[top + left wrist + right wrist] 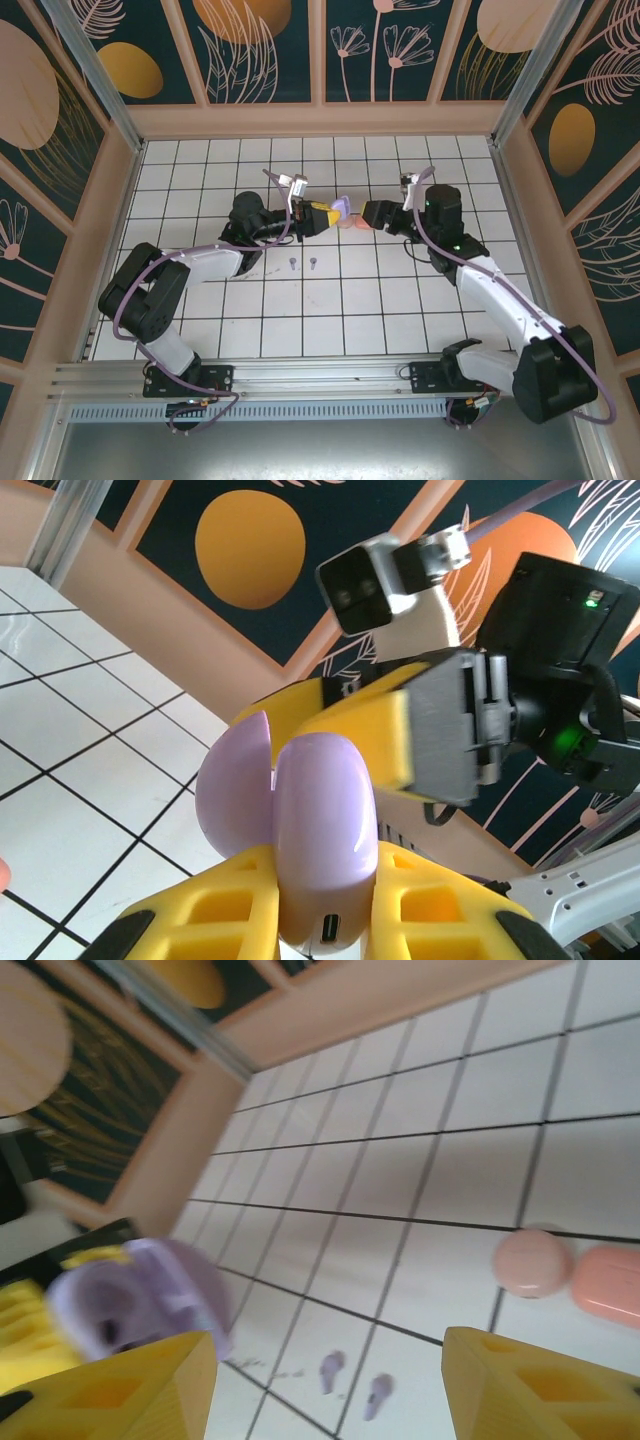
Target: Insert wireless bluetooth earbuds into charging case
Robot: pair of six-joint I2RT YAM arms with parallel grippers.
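Observation:
My left gripper (325, 216) is shut on a lilac charging case (344, 207), held up above the table's middle. In the left wrist view the case (325, 820) sits between the yellow fingers (215, 910), lid swung open to the left and charging port facing the camera. My right gripper (368, 214) hovers right beside the case, jaws open with nothing between them (328, 1350). Its yellow finger (375, 735) is just to the right of the case. Two lilac earbuds (292, 264) (313, 263) lie on the tiles below and to the left, with one earbud (331, 1371) beside the other earbud (377, 1396).
A salmon-pink case (608, 1282) (352, 225) lies open on the tiles, its round lid (533, 1262) beside it, under the two grippers. Wooden walls with metal posts (130, 150) ring the white tiled table.

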